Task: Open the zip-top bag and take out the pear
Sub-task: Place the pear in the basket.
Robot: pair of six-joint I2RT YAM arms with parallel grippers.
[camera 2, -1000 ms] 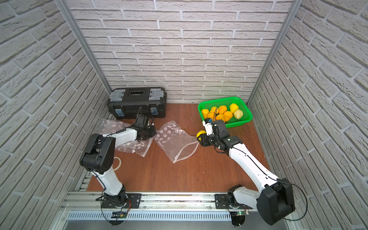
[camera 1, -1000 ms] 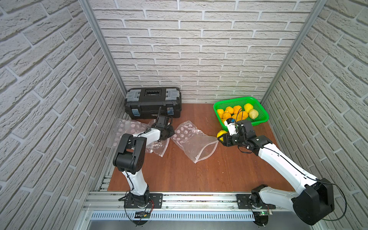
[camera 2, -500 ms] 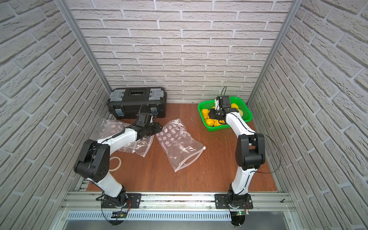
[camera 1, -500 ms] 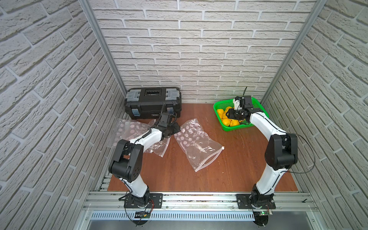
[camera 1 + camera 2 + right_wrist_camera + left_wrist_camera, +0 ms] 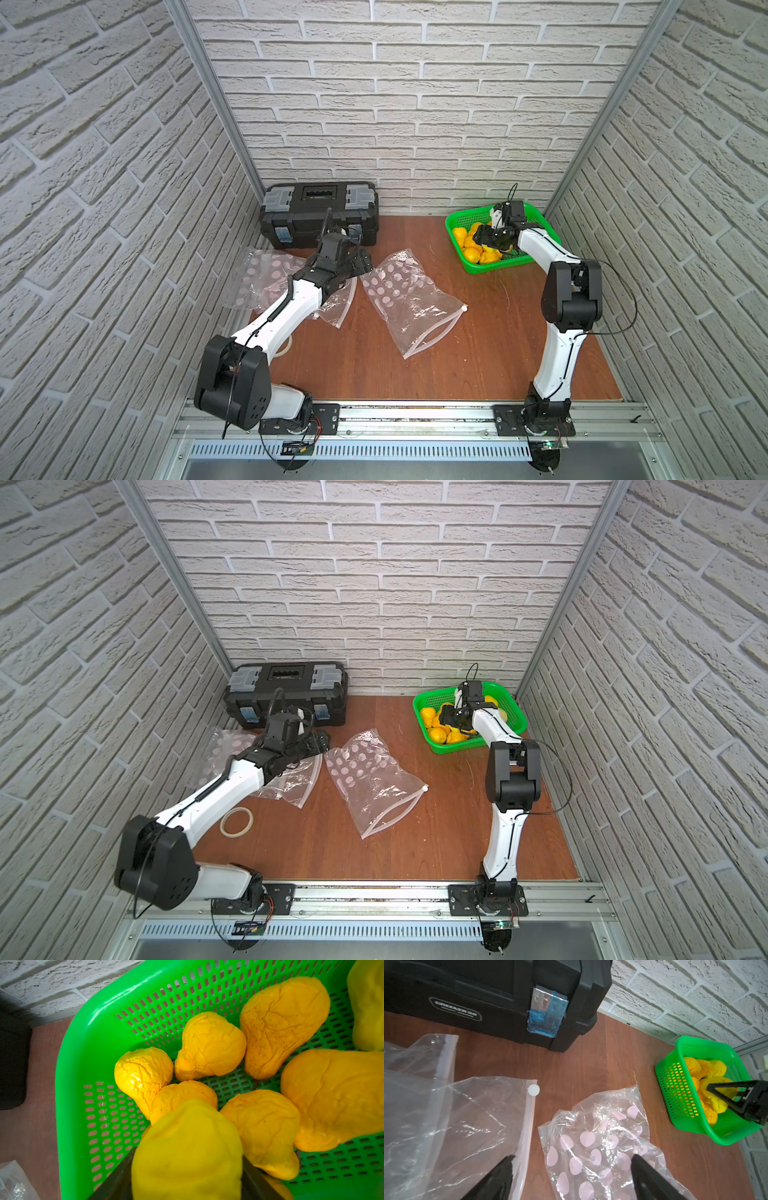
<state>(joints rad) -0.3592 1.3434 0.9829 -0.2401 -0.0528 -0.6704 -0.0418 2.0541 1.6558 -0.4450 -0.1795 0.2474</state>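
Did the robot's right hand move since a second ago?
Yes. The right hand went from over the table, in front of the green basket, to above the basket, nearer the back wall.

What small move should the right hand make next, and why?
Probably open the right hand fully and let go: the pear between its fingers is already over the green basket, just above the other pears.
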